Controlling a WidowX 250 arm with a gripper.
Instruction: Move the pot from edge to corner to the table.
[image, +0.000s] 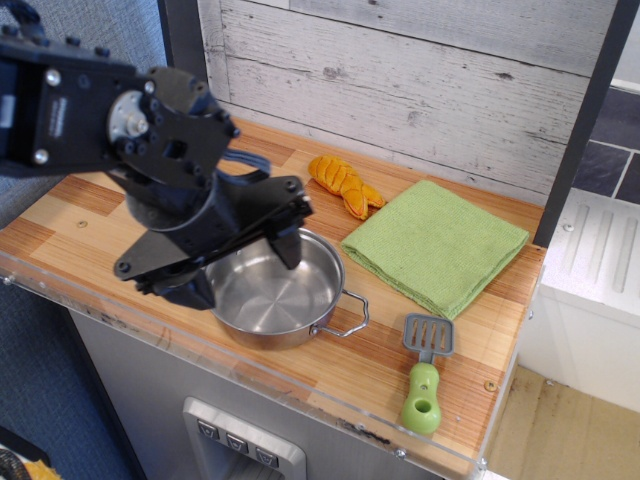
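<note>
The shiny steel pot (280, 300) sits near the front edge of the wooden table (110, 205), its right wire handle showing and its left handle hidden behind the gripper. My black gripper (240, 265) is open, with one finger (288, 245) over the pot's far rim and the other finger (195, 290) at the pot's left side. The jaws straddle the pot's left part. I cannot tell if they touch it.
A folded green cloth (437, 245) lies at the back right. An orange toy (342, 182) lies beside it by the plank wall. A green spatula (426, 370) lies at the front right. The clear front edge (330, 415) runs just below the pot.
</note>
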